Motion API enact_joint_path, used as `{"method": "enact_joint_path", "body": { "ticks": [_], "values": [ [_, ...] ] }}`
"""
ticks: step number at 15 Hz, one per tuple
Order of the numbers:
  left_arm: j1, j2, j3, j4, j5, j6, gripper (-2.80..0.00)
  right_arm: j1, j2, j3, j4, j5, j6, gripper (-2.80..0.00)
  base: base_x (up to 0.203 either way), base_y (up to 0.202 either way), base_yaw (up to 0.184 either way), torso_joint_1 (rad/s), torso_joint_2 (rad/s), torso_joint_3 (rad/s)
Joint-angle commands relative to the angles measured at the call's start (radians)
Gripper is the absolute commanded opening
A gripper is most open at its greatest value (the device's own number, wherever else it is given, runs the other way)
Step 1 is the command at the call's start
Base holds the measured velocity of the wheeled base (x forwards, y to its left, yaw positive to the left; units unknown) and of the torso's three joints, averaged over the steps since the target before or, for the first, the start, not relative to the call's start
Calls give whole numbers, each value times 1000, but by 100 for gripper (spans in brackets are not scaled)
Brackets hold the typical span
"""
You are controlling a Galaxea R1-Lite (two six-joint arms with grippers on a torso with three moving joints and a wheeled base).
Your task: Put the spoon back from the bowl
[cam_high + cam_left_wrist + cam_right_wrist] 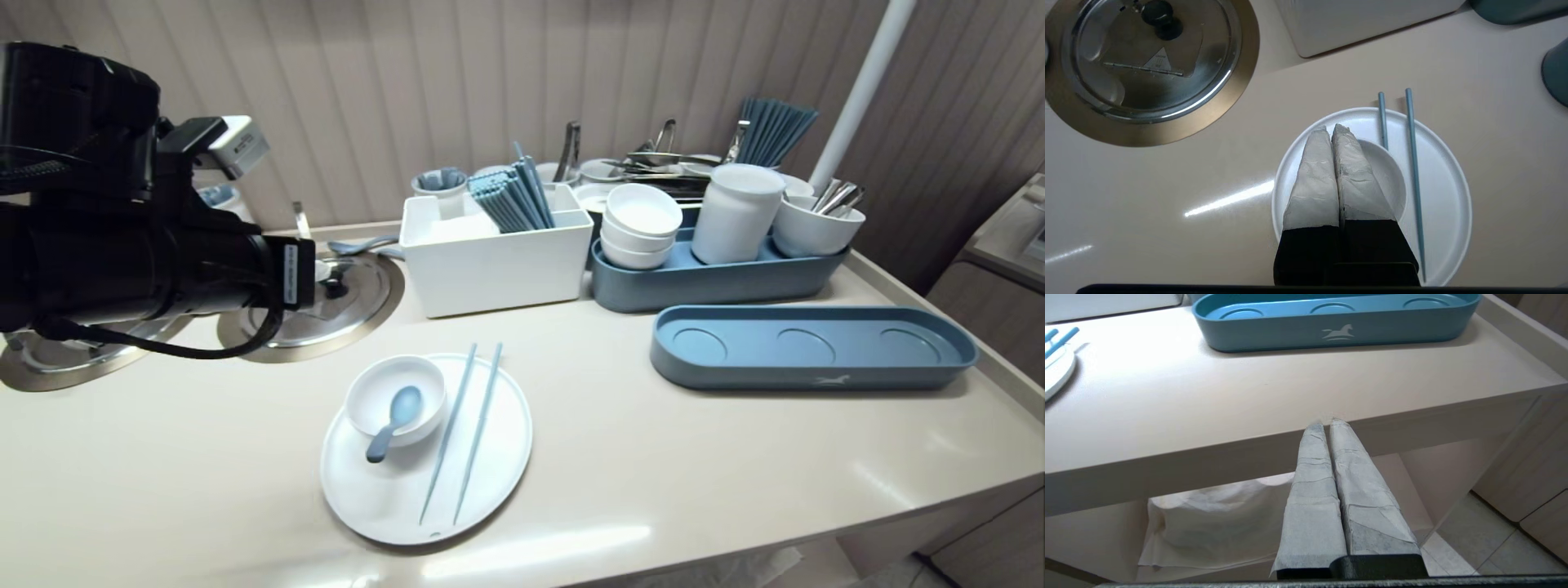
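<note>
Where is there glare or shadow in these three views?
Head view: a bright streak of glare on the counter near the plate. Left wrist view: two glare streaks on the counter, reflections on the metal lid. Right wrist view: the blue tray casts a shadow beneath it.

Head, left wrist overlook plate [498, 441].

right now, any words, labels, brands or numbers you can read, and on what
No words or numbers read clearly.
blue tray: white horse emblem, no lettering
left arm: white label, print too small to read
steel lid: triangle sticker, marks blurred
</note>
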State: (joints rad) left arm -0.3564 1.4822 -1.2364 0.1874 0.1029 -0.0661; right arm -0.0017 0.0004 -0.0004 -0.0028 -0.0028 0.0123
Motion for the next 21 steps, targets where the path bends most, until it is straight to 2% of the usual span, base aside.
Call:
{"method": "enact_joint_path", "body": {
  "ticks": [1,3,6,8,9,10,12,13,16,18,21],
  "values": [
    [-1,23,3,1,-4,-1,-280,0,1,-1,0,0,0,-280,0,164,0,5,8,0],
    [-19,58,-1,5,-3,-9,-280,0,0,0,0,0,0,-280,0,81,5,2,2,4],
    [-56,91,-46,131,-6,-42,-280,0,0,0,0,0,0,-280,0,0,0,0,0,0],
    [-84,118,-123,287,-17,-86,-280,0,0,0,0,0,0,-280,0,0,0,0,0,0],
    [-93,130,-186,407,-39,-98,-280,0,1,-1,0,0,0,-280,0,0,0,0,0,0],
    [-98,141,-254,518,-83,-113,-280,0,0,0,0,0,0,-280,0,0,0,0,0,0],
    [-103,161,-374,736,-217,-137,-280,0,1,-1,0,0,0,-280,0,0,0,0,0,0],
    [-104,186,-399,802,-244,-143,-280,0,0,0,0,0,0,-280,0,0,0,0,0,0],
    [-110,260,-476,984,-259,-132,-280,0,1,-1,0,0,0,-280,0,0,0,0,0,0],
    [-123,344,-517,1064,-270,-107,-280,0,0,0,0,0,0,-280,0,0,0,0,0,0],
    [-128,458,-638,1092,-276,-117,-280,0,0,-1,0,0,0,-280,0,0,0,0,0,0]
  ]
}}
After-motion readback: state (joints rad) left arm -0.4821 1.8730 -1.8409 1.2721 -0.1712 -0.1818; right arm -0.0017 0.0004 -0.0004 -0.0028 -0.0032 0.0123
